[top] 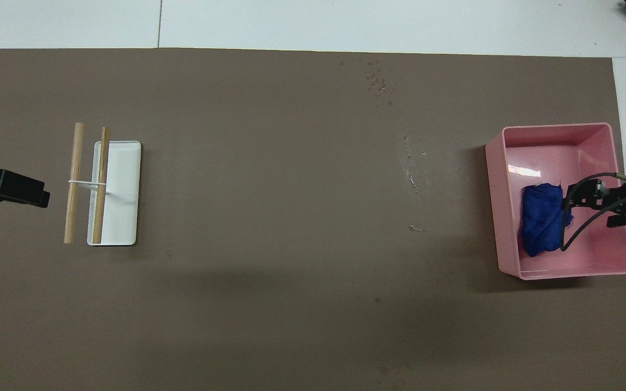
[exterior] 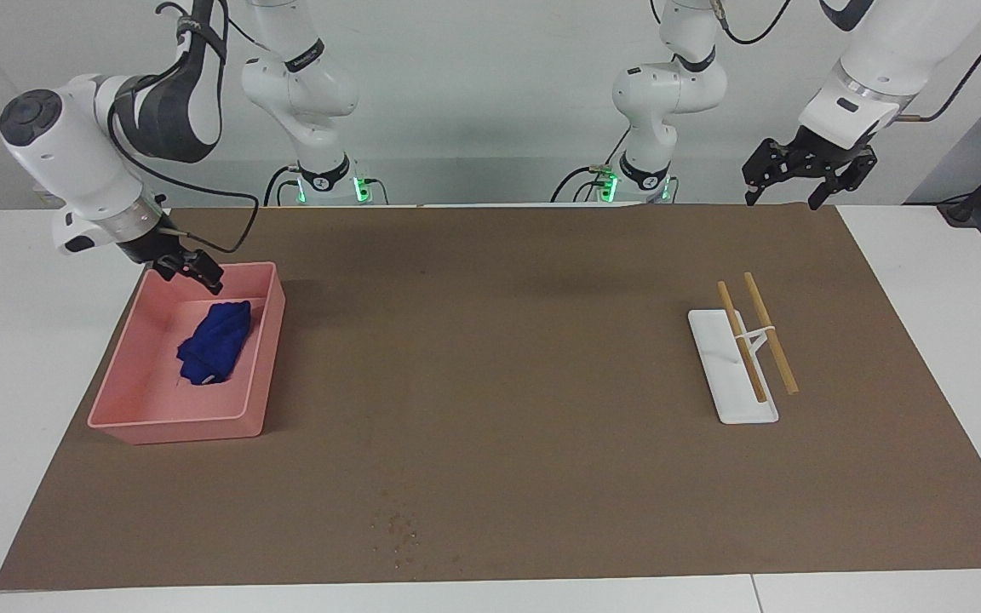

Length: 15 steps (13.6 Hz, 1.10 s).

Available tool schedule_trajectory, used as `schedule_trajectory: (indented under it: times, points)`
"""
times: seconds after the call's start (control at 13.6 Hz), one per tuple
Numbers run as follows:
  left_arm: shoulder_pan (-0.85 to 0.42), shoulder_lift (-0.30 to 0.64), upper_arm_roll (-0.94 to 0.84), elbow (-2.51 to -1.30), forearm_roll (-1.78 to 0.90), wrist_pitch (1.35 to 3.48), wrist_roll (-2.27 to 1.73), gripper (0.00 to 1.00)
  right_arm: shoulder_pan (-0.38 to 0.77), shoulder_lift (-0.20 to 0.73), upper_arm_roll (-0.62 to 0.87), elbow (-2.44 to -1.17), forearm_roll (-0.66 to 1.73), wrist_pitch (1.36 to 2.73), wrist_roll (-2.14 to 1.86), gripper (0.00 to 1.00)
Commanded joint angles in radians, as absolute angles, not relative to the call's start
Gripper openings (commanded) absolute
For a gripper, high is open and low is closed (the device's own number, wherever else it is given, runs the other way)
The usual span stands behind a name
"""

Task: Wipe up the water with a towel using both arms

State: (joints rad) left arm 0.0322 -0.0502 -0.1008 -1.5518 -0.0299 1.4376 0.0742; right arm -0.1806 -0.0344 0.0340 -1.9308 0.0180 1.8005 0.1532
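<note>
You are looking at a brown mat (exterior: 490, 400) spread over a white table (exterior: 925, 255). At the right arm's end of the mat sits a pink bin (exterior: 120, 409), and the towel (exterior: 215, 343), a crumpled royal-blue cloth, lies inside it on the bin's floor. Your right gripper (exterior: 197, 272) is tilted down over the bin's edge nearest the robots, just above the towel; whether it touches the cloth cannot be made out, and you cannot tell whether its claw is released or clenched. Your left gripper (exterior: 806, 174) waits in the air over the mat's edge at the left arm's end of the table, its claw spread wide and holding nothing. Near that end a white tray (exterior: 712, 358) lies on the mat with two wooden sticks (exterior: 770, 334) resting across a small rack on it. The water (top: 412, 176) shows in the overhead view as a thin, faint streak on the mat, beside the bin toward the middle of the table. Small specks (exterior: 401, 532) dot the mat near its edge farthest from the robots.
</note>
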Motion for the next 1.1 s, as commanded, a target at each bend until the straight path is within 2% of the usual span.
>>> schedule_trajectory:
  times: [0.0, 0.22, 0.44, 0.81, 1.03]
  points:
    - [0.018, -0.081, -0.086, -1.588, -0.037, 1.448, 0.075, 1.00, -0.111, -0.018, 0.038, -1.823, -0.020, 1.708, 0.149, 1.00]
    - [0.018, -0.081, -0.086, -1.588, -0.037, 1.448, 0.075, 1.00, -0.040, -0.006, 0.038, -1.714, -0.037, 1.657, 0.150, 1.00]
    - [0.018, -0.081, -0.086, -1.588, -0.037, 1.448, 0.075, 1.00, -0.028, 0.026, 0.038, -1.590, -0.037, 1.599, 0.150, 1.00]
    - [0.018, -0.081, -0.086, -1.588, -0.037, 1.448, 0.075, 1.00, -0.006, 0.031, 0.038, -1.511, -0.034, 1.513, 0.149, 1.00]
    - [0.018, -0.081, -0.086, -1.588, -0.037, 1.448, 0.075, 1.00, -0.008, 0.028, 0.043, -1.523, -0.025, 1.474, 0.147, 1.00]
